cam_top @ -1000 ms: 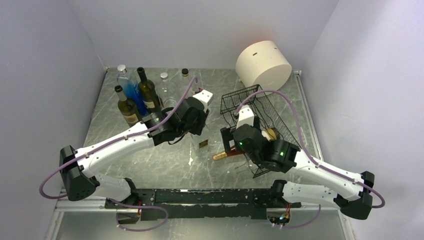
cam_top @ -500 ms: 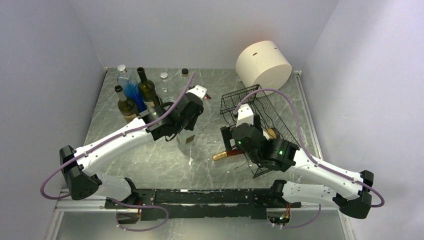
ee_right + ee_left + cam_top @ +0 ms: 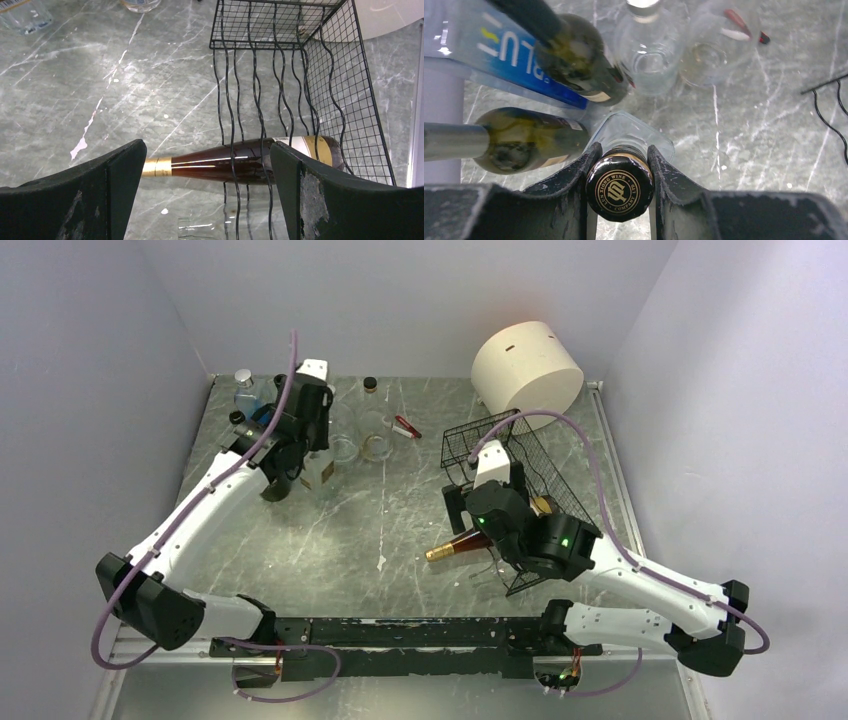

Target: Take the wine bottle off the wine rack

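Observation:
A brown wine bottle (image 3: 455, 545) with a gold foil neck lies on its side in the black wire wine rack (image 3: 520, 455), its neck poking out toward the table's middle. My right gripper (image 3: 470, 525) hovers over it, open. In the right wrist view the wine bottle (image 3: 225, 167) lies behind the wavy wires of the rack (image 3: 280, 65), below my right gripper (image 3: 207, 150), untouched. At the back left my left gripper (image 3: 315, 445) is shut on the neck of a clear bottle (image 3: 322, 472). In the left wrist view that gripper (image 3: 622, 149) clamps the neck just under the black cap (image 3: 620, 189).
Standing bottles crowd the back left: two green ones (image 3: 579, 55) (image 3: 524, 140), a blue one (image 3: 499, 50) and two clear ones. A cream cylinder (image 3: 527, 365) sits behind the rack. A small red-handled item (image 3: 407, 427) lies at the back middle.
My left arm has carried the clear bottle from the table's middle to the back left, beside the standing bottles. The right gripper has stayed open over the wine bottle.

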Tool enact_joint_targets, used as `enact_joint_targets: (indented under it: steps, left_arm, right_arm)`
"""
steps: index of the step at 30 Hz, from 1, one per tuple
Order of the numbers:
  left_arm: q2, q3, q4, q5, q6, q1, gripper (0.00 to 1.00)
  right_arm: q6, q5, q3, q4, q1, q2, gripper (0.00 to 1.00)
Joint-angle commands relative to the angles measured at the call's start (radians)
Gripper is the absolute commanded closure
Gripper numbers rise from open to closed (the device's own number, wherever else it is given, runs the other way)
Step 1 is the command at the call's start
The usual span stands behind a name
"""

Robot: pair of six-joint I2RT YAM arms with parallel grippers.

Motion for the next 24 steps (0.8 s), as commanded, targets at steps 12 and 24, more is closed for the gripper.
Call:
enact_joint_targets:
  steps: [12,24]
  left_arm:
    - [0.056,0.068,0.019,-0.156,-0.289,0.121,0.93]
    - [0.074,0.017,0.06,-0.276,-0.362,0.154,0.93]
  right_arm:
    - [-0.007,0.013,0.039,0.019,0.0,0.035,0.0]
    - [0.011,-0.001,0.013,0.006,-0.001,0.013,0.0]
